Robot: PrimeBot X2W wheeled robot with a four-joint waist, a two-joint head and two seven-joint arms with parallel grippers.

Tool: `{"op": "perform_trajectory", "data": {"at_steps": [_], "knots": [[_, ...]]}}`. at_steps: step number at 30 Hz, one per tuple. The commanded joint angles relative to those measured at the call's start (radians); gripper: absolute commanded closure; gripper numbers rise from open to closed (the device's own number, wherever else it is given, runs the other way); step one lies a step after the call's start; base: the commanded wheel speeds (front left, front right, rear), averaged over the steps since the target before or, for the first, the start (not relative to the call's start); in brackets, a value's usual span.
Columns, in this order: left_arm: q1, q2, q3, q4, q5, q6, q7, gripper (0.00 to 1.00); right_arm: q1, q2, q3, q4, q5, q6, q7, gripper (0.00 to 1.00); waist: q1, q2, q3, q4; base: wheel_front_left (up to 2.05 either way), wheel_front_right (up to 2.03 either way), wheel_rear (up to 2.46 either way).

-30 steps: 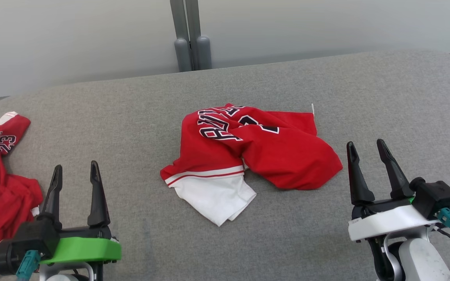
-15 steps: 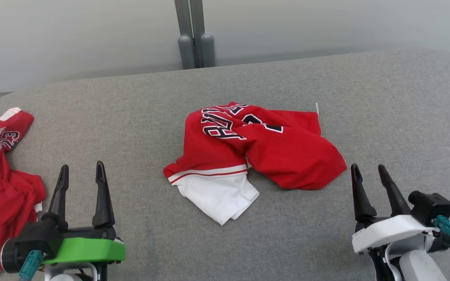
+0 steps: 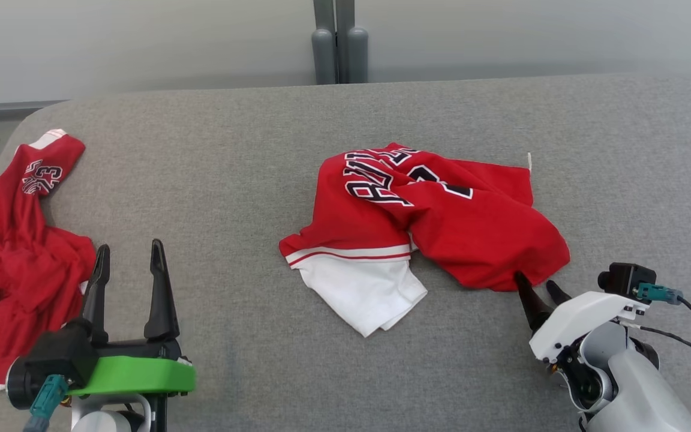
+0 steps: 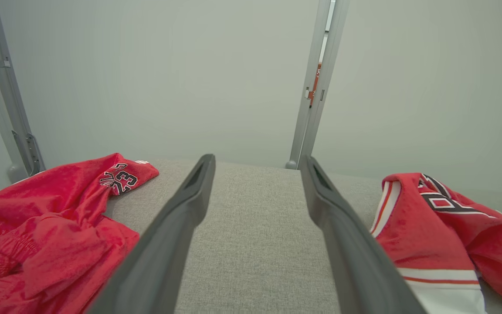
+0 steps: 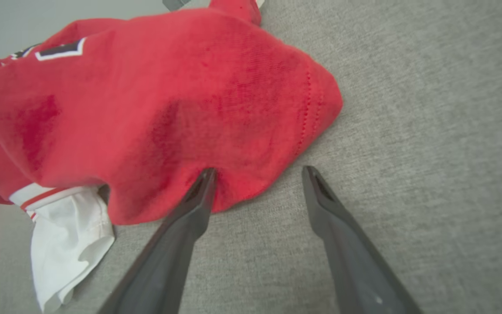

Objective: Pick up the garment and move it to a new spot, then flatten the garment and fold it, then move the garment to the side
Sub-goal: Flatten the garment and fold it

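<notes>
Red jersey [image 3: 441, 222] lies crumpled near the middle of the grey padded table [image 3: 231, 150], black-and-white lettering on its far part, a white panel with a red stripe sticking out toward the robot at its near-left side. Right gripper [image 3: 537, 283] is down at the jersey's near-right edge, jaws spread wide, the cloth's edge between them. In the right wrist view one fingertip [image 5: 207, 174] touches the red hem where the cloth bulges, and the other fingertip sits over bare grey fabric just beside the hem, apart from the cloth. No grip on the jersey, and it rests fully on the table. Left gripper [image 3: 130, 247] is at the near-left, well apart from the jersey, fingers pointing away from the robot over bare table, jaws wide open and empty. A second red garment [image 3: 15, 240] with a number on it is heaped at the table's left end, just beside the left gripper's outer finger; cannot tell if they touch. Grey post [image 3: 339, 42] stands against the pale wall behind the table's far edge.
</notes>
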Motion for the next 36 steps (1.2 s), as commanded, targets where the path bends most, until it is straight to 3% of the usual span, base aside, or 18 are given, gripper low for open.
{"op": "perform_trajectory", "data": {"at_steps": [1,2,3,4,5,15,23,29,36], "knots": [[-0.016,-0.001,0.004,0.002,0.005,-0.004,0.000,0.00,-0.006,-0.007,-0.002,0.023,0.006,0.000,-0.006,0.00,0.0000,-0.0001,0.008,0.020,0.00,0.00,0.00],[-0.016,-0.001,0.006,0.003,0.005,-0.006,0.000,0.00,-0.012,-0.007,-0.001,0.033,0.008,0.000,-0.009,0.07,0.0000,-0.0001,0.008,0.023,0.00,0.00,0.00],[-0.016,-0.003,0.008,0.005,0.005,-0.008,0.000,0.00,-0.019,-0.007,0.002,0.044,0.015,0.000,-0.013,0.53,0.0000,-0.0001,0.008,0.026,0.00,0.00,0.00],[-0.015,-0.004,0.010,0.006,0.006,-0.008,0.000,0.00,-0.023,-0.008,0.011,0.046,0.018,0.000,-0.018,0.87,0.0000,-0.0001,0.007,0.029,0.00,0.00,0.00],[-0.014,-0.005,0.011,0.008,0.007,-0.009,0.000,0.00,-0.028,-0.008,0.026,0.035,0.025,0.000,-0.033,1.00,0.0000,-0.0001,0.006,0.031,0.00,0.00,0.00],[0.005,-0.008,0.004,0.028,0.001,-0.016,0.000,0.00,0.035,-0.122,0.072,-0.137,0.108,0.000,-0.060,1.00,0.0000,-0.0001,-0.023,0.062,0.00,0.00,0.00],[-0.013,-0.008,-0.026,0.030,-0.033,-0.007,0.000,0.00,-0.058,-0.187,0.049,-0.261,0.125,0.001,0.064,1.00,0.0000,-0.0001,0.013,0.118,0.00,0.00,0.00],[-0.053,-0.008,-0.066,0.036,-0.067,0.006,0.000,0.00,-0.212,-0.244,0.004,-0.190,0.121,0.000,0.176,1.00,0.0000,-0.0001,0.089,0.193,0.00,0.00,0.00],[-0.114,-0.008,-0.138,0.056,-0.117,0.020,0.000,0.00,-0.377,-0.287,-0.064,0.035,0.099,0.001,0.202,1.00,0.0000,-0.0001,0.147,0.273,0.00,0.00,0.00]]}}
